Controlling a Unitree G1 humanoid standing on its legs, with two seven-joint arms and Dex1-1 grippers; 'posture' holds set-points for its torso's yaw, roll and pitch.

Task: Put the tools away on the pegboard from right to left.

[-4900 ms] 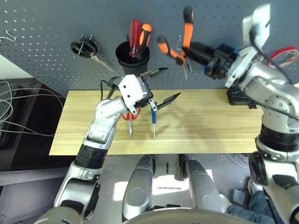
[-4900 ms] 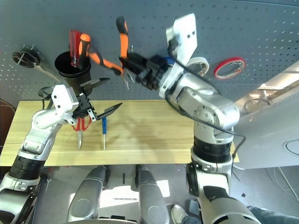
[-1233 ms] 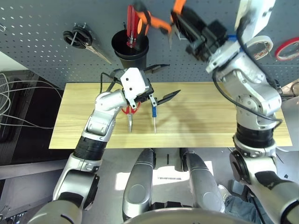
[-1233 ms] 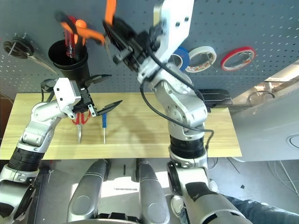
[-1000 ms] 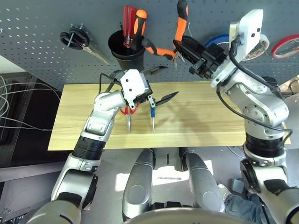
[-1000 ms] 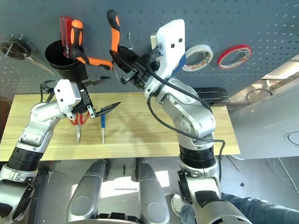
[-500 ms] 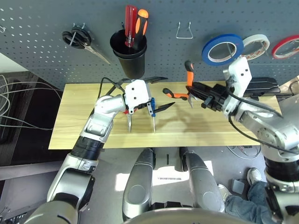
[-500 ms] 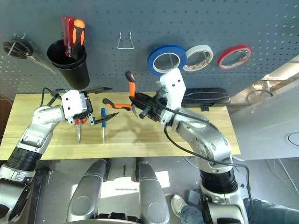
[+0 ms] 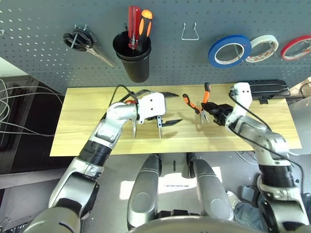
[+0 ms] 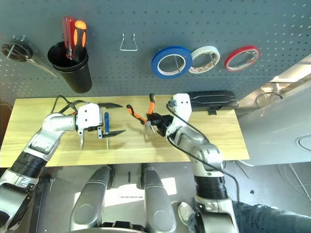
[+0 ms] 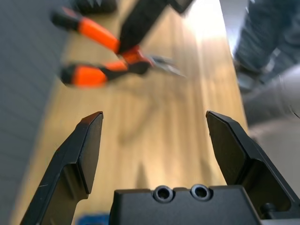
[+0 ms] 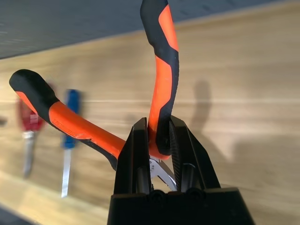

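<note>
The dark grey pegboard [image 9: 43,43] rises behind the wooden worktop [image 9: 77,124], and the blue tape roll [image 9: 230,50] already hangs on it beside a white tape roll [image 9: 262,42] and a red tape roll [image 9: 297,46]. Left of the blue roll an empty wire hook [image 9: 190,32] juts from the board, then a black cup [image 9: 132,58] holding a red and an orange screwdriver, then black-handled scissors [image 9: 82,42] on the far left. The relation that matters is between that hook and the needle-nose pliers [image 9: 199,102]: they sit low over the worktop, almost straight below the hook and well apart from it, pinched by one orange handle in the right end effector [image 12: 159,145], whose fingers are pressed together on it. The pliers' handles splay up and toward the board, the nose pointing down at the wood. Both grippers are about equally near the hook, and nothing stands between. The left end effector [image 11: 159,140] is spread wide, empty, hovering well above the slim blue-handled screwdriver [image 10: 106,125], which lies with its long axis running from the board toward the robot; the red-handled scissors [image 10: 80,138] lie just beside it, partly hidden under the wrist.
</note>
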